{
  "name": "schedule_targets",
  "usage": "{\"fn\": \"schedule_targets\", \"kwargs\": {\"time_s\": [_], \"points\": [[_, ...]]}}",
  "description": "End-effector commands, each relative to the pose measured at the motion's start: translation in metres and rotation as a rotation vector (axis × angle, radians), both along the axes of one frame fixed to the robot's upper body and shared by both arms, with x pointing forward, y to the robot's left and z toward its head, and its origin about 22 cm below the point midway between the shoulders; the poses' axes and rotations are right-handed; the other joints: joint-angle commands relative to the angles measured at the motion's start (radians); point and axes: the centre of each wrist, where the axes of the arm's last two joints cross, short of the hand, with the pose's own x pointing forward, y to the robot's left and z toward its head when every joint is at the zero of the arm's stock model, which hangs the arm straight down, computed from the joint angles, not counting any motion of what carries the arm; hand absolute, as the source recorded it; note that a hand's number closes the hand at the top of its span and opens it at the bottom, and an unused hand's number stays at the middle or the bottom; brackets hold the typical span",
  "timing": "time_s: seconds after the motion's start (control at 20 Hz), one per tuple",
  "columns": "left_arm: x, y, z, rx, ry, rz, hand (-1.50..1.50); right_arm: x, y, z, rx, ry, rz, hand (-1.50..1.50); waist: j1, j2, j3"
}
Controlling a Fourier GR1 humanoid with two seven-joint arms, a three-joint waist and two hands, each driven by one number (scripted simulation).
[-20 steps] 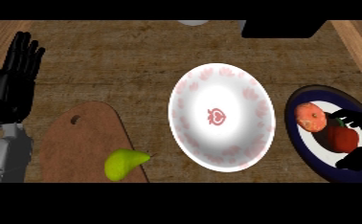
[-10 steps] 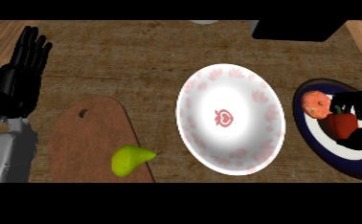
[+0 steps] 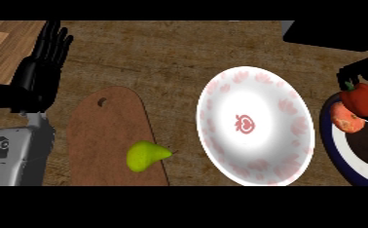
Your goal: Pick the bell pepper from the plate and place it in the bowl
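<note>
A red bell pepper (image 3: pixel 358 96) with a green stem shows at the right edge, above the dark blue plate (image 3: pixel 335 146). My right hand (image 3: pixel 351 71) is mostly cut off by that edge; its black fingers curl over the pepper's top. A white bowl (image 3: pixel 255 124) with red markings stands in the middle right, just left of the plate. My left hand (image 3: pixel 42 68) rests open at the far left, fingers up, far from both.
An orange-red fruit (image 3: pixel 347 120) lies on the plate below the pepper. A brown cutting board (image 3: pixel 111 139) at the lower left carries a green pear (image 3: pixel 145 156). A black object (image 3: pixel 323 34) sits at the top right.
The right hand has closed on the pepper and lifted it up off the plate. The whole scene has slid right in the view. The left hand keeps its pose.
</note>
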Motion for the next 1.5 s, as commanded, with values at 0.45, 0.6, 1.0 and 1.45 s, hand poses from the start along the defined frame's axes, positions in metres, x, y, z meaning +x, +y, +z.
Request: {"fn": "schedule_targets", "kwargs": {"time_s": [0.45, 0.6, 1.0, 1.45], "points": [[0.003, 0.004, 0.003, 0.012, 0.010, 0.017, 0.00, 0.027, -0.043, 0.085, 0.284, -0.190, 0.295, 1.50, -0.024, -0.013, -0.002], [0.005, 0.004, 0.003, 0.009, 0.019, 0.025, 0.00, 0.037, -0.034, 0.118, 0.373, -0.251, 0.393, 1.50, -0.044, -0.025, -0.004], [0.002, 0.005, -0.007, 0.001, 0.037, 0.050, 0.00, 0.057, -0.009, 0.129, 0.637, -0.117, 0.489, 1.50, -0.065, -0.038, -0.008], [-0.001, 0.015, -0.017, 0.020, 0.050, 0.103, 0.00, 0.085, 0.061, 0.142, 0.660, 0.066, 0.608, 1.50, -0.104, -0.049, -0.011]]}}
